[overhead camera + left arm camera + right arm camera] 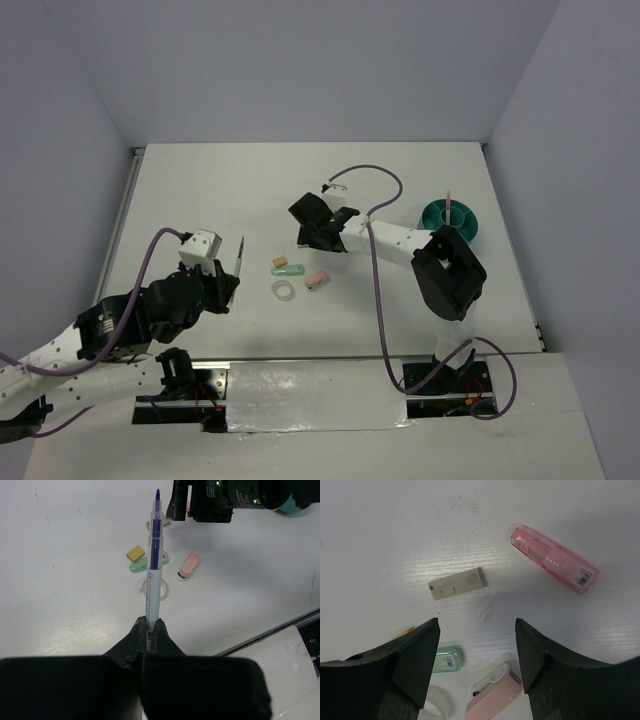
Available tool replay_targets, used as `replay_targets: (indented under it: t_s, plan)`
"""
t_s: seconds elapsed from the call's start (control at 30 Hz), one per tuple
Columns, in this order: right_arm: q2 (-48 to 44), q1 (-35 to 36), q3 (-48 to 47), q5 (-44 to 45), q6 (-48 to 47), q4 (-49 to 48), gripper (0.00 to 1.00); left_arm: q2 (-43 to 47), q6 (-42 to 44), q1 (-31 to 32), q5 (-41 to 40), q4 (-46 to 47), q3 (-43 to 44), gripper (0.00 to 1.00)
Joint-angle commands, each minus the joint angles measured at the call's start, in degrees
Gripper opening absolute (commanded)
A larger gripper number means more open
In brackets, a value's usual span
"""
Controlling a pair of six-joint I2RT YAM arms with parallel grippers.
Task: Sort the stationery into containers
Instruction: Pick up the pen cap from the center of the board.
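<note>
No legible text. Barcode sticker [584, 575] on pink case [542, 552]; another on green block [444, 656].

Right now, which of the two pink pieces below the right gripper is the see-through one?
The longer pink capsule with the barcode label, lying near the grey eraser. The other pink block is opaque, beside the green piece.

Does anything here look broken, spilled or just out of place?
Nothing looks broken or spilled. The oddest sight is the pen, pinched near one end in the left pincer and jutting straight out. The grey eraser on the table is speckled with dirt.
</note>
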State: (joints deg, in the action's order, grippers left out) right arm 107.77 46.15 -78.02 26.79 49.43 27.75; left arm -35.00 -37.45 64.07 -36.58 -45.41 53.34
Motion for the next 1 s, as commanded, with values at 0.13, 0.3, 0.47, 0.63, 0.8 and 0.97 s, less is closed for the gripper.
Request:
replay_targets:
  t_s: [0.13,0.3,0.47,0.63,0.8,0.97]
  plan:
    - [0.69,0.26,-0.47,2.13,2.95,-0.15,0.65,-0.86,1.5,0.26,1.77,1.37,0.1,0.0]
    - [3.68,0.26,-1.96,1.6,1.64,0.2,0.63,-0.15,1.24,0.26,1.77,1.55,-0.17,0.0]
    - [5.0,-0.01,-1.44,1.25,1.46,-0.32,0.61,-1.73,1.24,0.35,2.12,1.38,-0.08,0.0]
    - [6.84,-0.71,-1.26,-0.06,1.02,-1.9,0.59,-2.79,1.33,0.26,2.21,1.29,0.01,0.0]
    - [8.86,-2.55,-1.88,-1.12,-0.21,-2.08,0.57,-3.05,1.42,0.26,2.3,1.37,-0.08,0.0]
    - [9.04,-2.56,-1.35,-1.29,-0.21,-2.08,0.49,-3.14,1.42,0.26,2.21,1.29,0.01,0.0]
